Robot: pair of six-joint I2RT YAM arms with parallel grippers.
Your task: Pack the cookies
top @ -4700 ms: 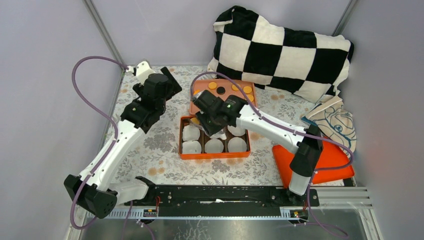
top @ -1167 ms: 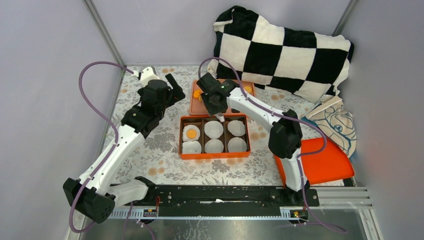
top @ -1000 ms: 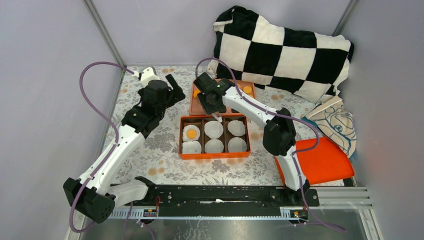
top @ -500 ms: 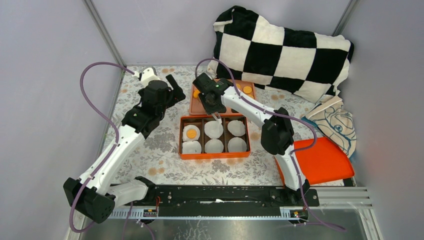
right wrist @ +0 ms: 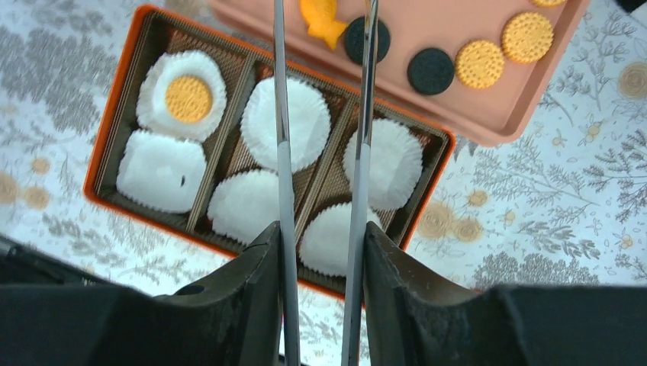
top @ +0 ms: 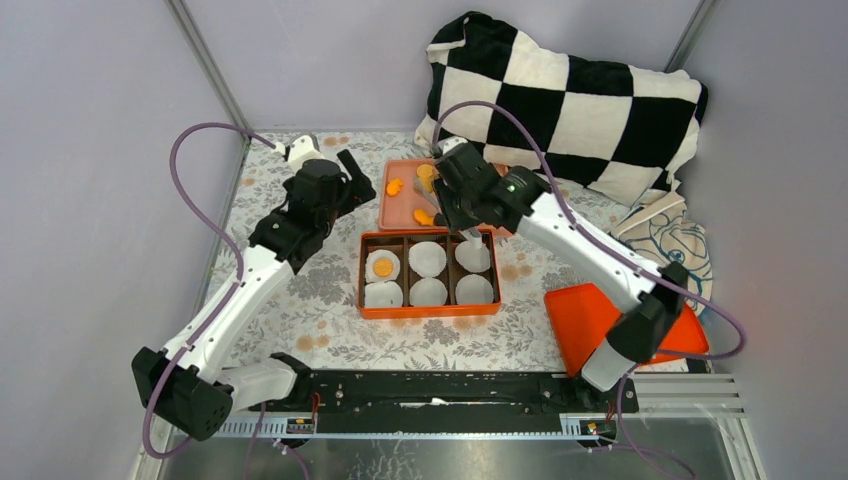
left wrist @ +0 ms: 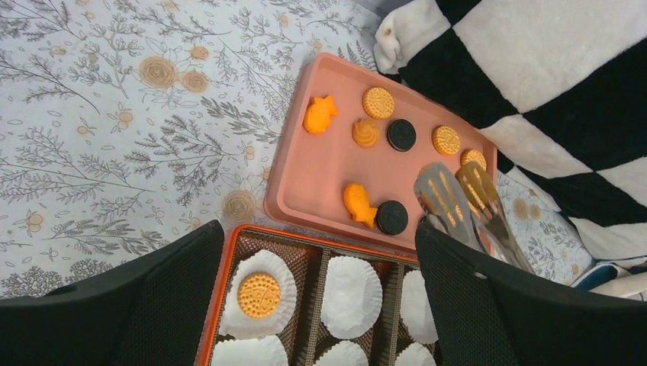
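Just beyond the fingertips of the right gripper, the loose cookies lie flat on a pink tray. At least eight show: round yellow pieces, two black discs, two orange fish shapes and one swirl. One round yellow cookie is packed. It rests in a white paper liner in the far-left compartment of the orange box, to the left of the right gripper.

The box has six compartments in two rows of three, each lined with a white liner. It sits directly on the near side of the tray.

The right gripper carries two long metal fingers. They run parallel with a moderate gap and grip nothing. They pass above the middle and right columns of the box, and their tips reach over the tray. Whether the tips touch the tray cannot be told.

The left gripper stands just left of the tray, with its black fingers spread wide and empty.

Box and tray sit on a floral-patterned counter. A black-and-white checkered pillow lies just beyond the tray. An orange lid and a printed cloth bag lie to the right of the right gripper.
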